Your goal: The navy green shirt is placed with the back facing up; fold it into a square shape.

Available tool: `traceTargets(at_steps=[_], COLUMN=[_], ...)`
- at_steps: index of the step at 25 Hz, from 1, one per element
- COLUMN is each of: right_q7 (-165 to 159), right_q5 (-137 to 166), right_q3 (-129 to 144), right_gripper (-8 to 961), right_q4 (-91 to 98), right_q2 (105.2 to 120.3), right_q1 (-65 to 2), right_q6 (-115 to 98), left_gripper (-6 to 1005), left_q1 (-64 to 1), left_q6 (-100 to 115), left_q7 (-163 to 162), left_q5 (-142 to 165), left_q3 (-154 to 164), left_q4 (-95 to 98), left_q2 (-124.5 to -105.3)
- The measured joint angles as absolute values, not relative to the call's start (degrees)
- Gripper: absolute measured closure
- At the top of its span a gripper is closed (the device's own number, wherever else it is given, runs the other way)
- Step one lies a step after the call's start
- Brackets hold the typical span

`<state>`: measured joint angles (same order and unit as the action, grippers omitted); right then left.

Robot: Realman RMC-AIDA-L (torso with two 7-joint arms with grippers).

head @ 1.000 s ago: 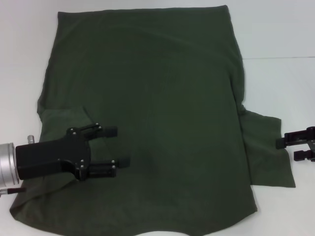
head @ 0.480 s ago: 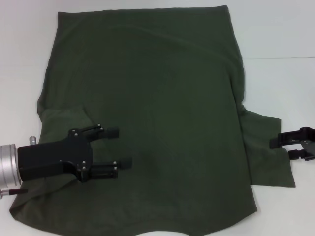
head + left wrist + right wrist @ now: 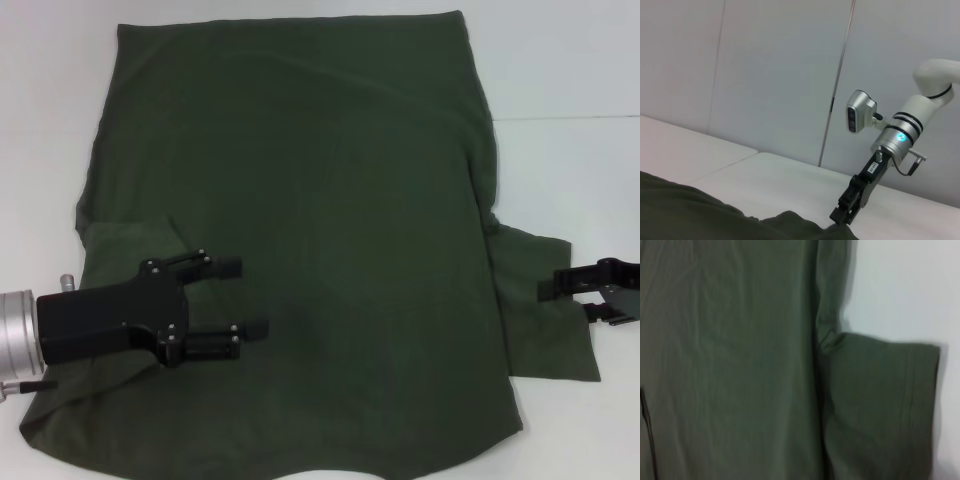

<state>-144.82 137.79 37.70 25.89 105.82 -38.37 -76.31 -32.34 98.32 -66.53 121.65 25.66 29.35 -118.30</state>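
Left claw (image 3: 238,297) open over navy green shirt (image 3: 320,200), right claw (image 3: 565,295) at sleeve

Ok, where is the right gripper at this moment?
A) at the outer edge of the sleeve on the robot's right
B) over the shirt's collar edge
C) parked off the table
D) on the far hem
A: in the head view the right gripper sits at the outer edge of the navy green shirt's spread right sleeve, jaws open.

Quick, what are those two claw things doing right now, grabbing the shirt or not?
Left gripper: open, holding nothing, over the navy green shirt near its left sleeve.
Right gripper: open, holding nothing, at the right sleeve's outer edge.
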Motion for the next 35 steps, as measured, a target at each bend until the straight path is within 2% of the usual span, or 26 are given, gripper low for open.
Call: traceTargets(at_steps=[35], right_q7=[-143.52], right_q5=[137.17], right_q3=[37.50], right_gripper=[129], right_q4=[25.04], right_q2=[106.48], right_q1=[-38.81], right_q6=[-76.50], left_gripper=[116], left_q1=[-33.25], left_q6=[97.49], left_q7=[-66.53], left_q5=[121.28], left_q3=[25.67], left_q4=[29.36], left_q2=[-118.47])
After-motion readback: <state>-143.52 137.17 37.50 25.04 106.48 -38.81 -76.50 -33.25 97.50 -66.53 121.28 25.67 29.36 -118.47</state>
